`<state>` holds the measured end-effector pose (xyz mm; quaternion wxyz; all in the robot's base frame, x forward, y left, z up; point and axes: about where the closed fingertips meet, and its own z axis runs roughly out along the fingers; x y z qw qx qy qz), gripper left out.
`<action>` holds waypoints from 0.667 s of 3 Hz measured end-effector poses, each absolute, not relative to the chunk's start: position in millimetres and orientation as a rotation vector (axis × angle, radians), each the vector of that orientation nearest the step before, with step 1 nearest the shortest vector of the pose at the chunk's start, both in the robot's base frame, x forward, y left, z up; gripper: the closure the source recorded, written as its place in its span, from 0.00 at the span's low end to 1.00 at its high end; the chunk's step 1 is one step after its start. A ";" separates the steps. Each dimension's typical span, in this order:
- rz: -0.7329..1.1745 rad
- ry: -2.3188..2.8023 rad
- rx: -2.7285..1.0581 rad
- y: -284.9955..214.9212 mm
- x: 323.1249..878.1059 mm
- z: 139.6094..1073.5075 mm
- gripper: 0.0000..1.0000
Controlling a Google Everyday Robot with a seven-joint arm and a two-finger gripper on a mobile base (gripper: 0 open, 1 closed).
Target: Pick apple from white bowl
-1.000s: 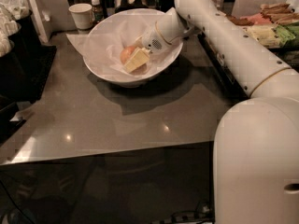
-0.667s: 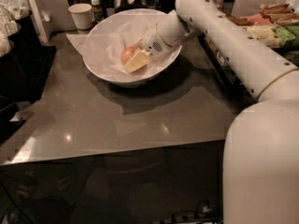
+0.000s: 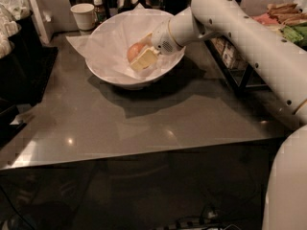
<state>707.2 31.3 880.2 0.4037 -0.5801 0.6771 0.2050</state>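
The apple (image 3: 135,51) rests on the paper lining (image 3: 110,42) near the centre of the white bowl (image 3: 114,78), not yet lifted. The claw (image 3: 143,57) is inside the bowl, at the apple's 4 o'clock side; whether it is clamped on the fruit cannot be told. The bowl stands toward the 12 o'clock end of the counter (image 3: 144,123). Remaining, by judgement: confirm grip, then lift clear of the rim.

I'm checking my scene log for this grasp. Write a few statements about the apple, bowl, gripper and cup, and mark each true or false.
1. The apple lies inside the white bowl. True.
2. The gripper is down in the bowl, right beside the apple. True.
3. The paper cup stands inside the bowl. False: it stands on the table, behind the bowl.
4. The bowl is lined with dark cloth. False: it is lined with crinkled white paper.
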 end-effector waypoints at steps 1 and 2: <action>0.597 1.600 -1.418 30.3 700.6 903.7 1.00; 0.597 1.600 -1.418 30.3 700.6 903.7 1.00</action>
